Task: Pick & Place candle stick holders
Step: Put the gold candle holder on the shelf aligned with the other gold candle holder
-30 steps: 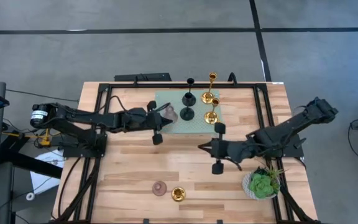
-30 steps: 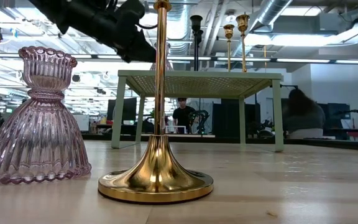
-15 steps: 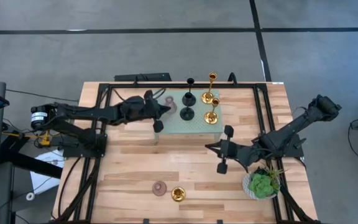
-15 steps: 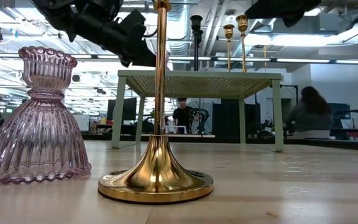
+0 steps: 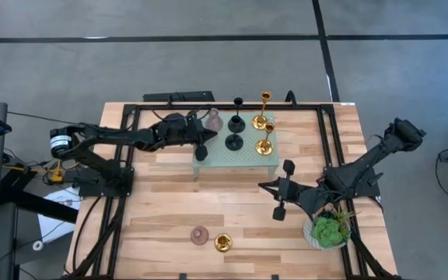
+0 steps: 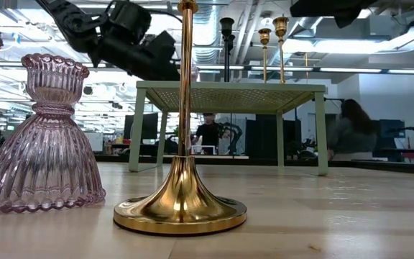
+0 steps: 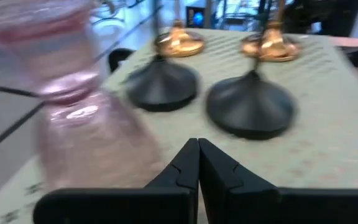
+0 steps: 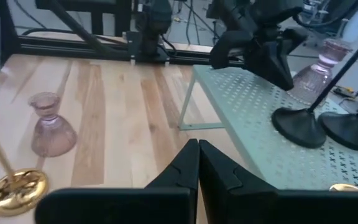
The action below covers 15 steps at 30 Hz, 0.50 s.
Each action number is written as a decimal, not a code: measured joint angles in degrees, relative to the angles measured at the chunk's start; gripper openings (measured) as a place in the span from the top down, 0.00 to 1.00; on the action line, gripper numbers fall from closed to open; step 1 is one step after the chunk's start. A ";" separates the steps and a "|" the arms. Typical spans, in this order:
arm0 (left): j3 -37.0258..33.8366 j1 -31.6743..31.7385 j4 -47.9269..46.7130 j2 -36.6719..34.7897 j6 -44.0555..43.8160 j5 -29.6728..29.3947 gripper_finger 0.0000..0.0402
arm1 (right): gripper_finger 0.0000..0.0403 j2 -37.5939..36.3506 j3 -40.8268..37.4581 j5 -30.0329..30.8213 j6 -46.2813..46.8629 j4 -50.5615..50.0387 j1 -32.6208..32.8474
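Pink holder (image 7: pixel 73 118) blurred, possibly beside left claw (image 7: pixel 197 152)

In the high view, the left pincer (image 5: pixel 201 148) has swung from the middle of the frame up toward the upper middle, and its arm is now stretched flatter along the top of the wooden surface (image 5: pixel 162 210). The ribbed dusty pink glass candle holder (image 5: pixel 214 120) has travelled with that move from the near left edge of the pale green perforated metal stand (image 5: pixel 247 155) to its far left corner. The right pincer (image 5: pixel 280 192) has drawn back lower and to the right, away from the stand.
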 joint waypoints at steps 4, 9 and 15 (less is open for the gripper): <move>0.00 -3.86 -0.02 -2.09 0.09 0.29 0.99 | 1.00 0.01 0.00 0.64 0.01 -0.17 1.74; 0.02 -10.30 -4.59 -7.40 1.09 0.15 0.99 | 1.00 0.02 0.02 2.73 1.75 -4.69 4.01; 0.02 -19.12 -20.07 -16.66 4.52 -5.39 0.99 | 1.00 0.00 0.02 7.73 15.60 -17.71 7.53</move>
